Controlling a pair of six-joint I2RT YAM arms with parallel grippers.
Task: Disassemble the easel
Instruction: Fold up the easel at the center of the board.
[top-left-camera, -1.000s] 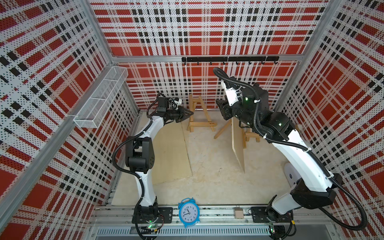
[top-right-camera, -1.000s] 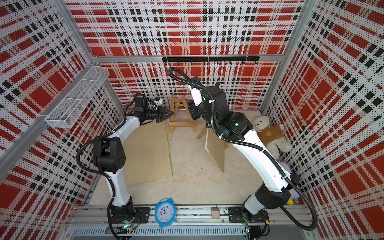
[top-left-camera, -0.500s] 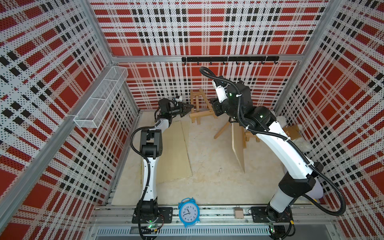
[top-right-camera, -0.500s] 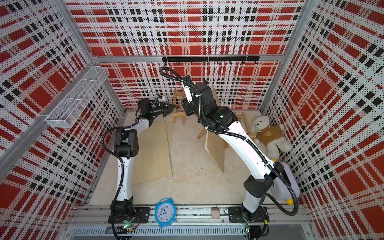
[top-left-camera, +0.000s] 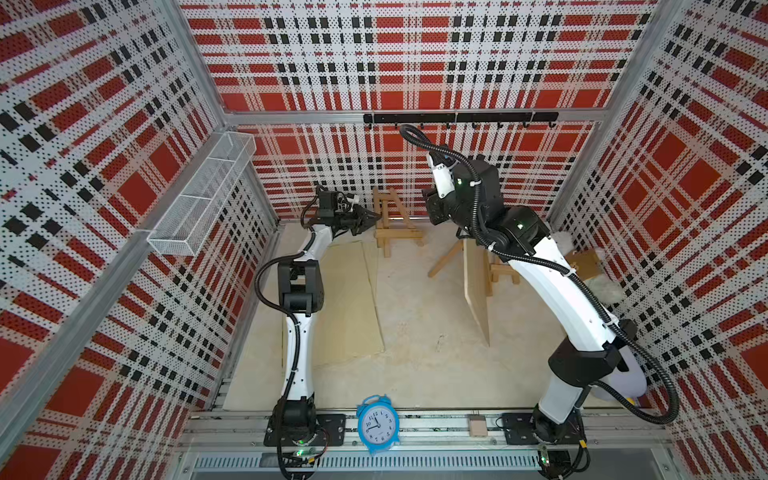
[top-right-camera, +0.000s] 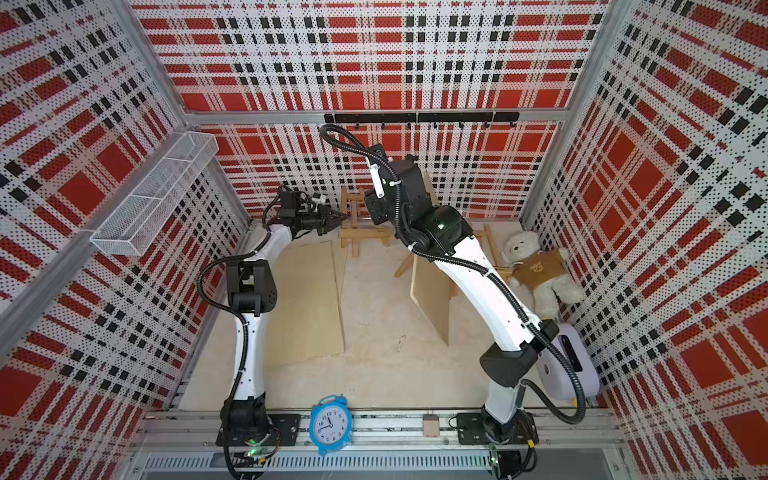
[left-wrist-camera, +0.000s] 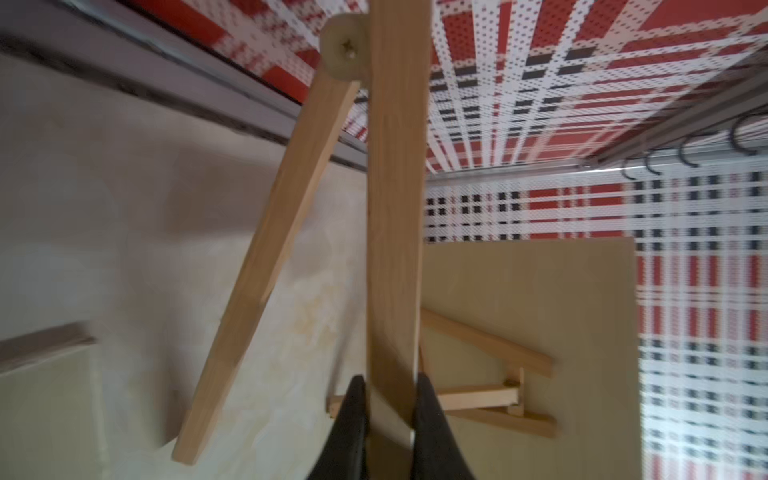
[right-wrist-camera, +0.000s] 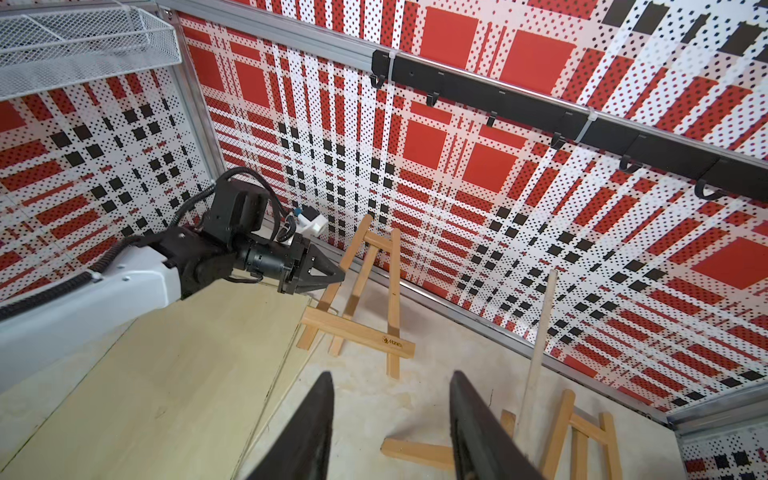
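Easel (top-left-camera: 392, 220) is held tilted above the table (top-left-camera: 415, 328), close to the back wall (top-left-camera: 311, 166). Left gripper (left-wrist-camera: 390, 386) is clamped on one front leg, with both fingers (left-wrist-camera: 353, 411) pressed against its sides. Right gripper (right-wrist-camera: 390, 378) hangs apart from the easel, jaws spread, nothing between them.

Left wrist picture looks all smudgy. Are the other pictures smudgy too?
Left wrist view: yes, smeared, the easel leg and floor look soft. Right wrist view: crisp, even the small logo on the easel crossbar shows. In both top views: sharp, the alarm clock face is readable, though the walls splay outward, a wide-lens look.
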